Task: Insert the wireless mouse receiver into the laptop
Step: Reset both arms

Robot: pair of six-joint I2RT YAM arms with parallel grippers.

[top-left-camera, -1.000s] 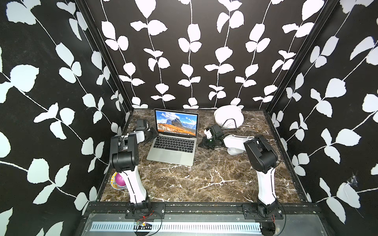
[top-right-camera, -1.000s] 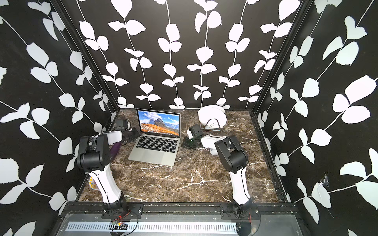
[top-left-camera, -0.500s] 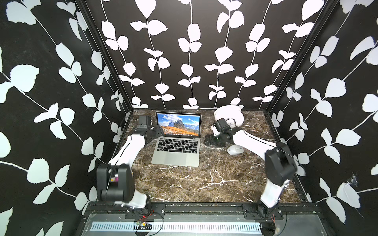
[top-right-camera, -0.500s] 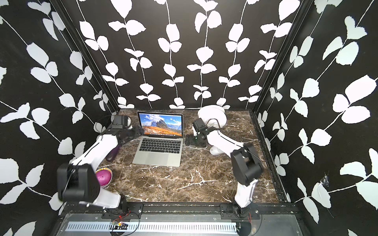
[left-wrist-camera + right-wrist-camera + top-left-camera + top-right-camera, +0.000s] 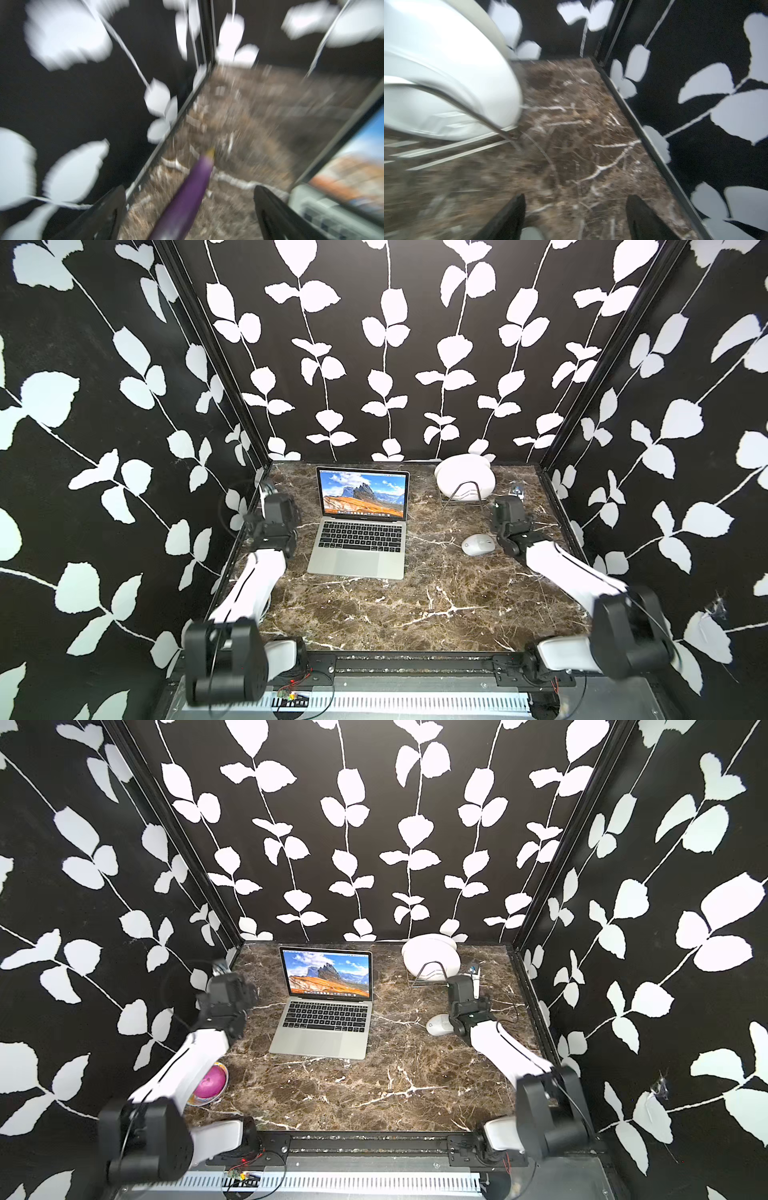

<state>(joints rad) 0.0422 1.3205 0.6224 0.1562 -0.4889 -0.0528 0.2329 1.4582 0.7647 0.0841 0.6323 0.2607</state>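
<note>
The silver laptop (image 5: pixel 357 531) stands open in mid-table with mountain wallpaper on its screen (image 5: pixel 353 166). To its right lies the white wireless mouse (image 5: pixel 478 544) (image 5: pixel 440 1026). No receiver can be made out in any view. My left gripper (image 5: pixel 272 495) (image 5: pixel 190 207) hangs open by the left wall, off the laptop's left side. My right gripper (image 5: pixel 508 504) (image 5: pixel 575 209) is open over bare marble, just right of the mouse, and holds nothing.
A purple eggplant (image 5: pixel 187 199) lies on the table between the left jaws, untouched. White plates (image 5: pixel 465 481) (image 5: pixel 446 72) stand in a wire rack at the back right. Nothing sits by the right wall. A bowl (image 5: pixel 208 1081) is at front left.
Both grippers have left the laptop's sides and swung out toward the side walls. The laptop shifted slightly right a second ago and has stayed put since.
</note>
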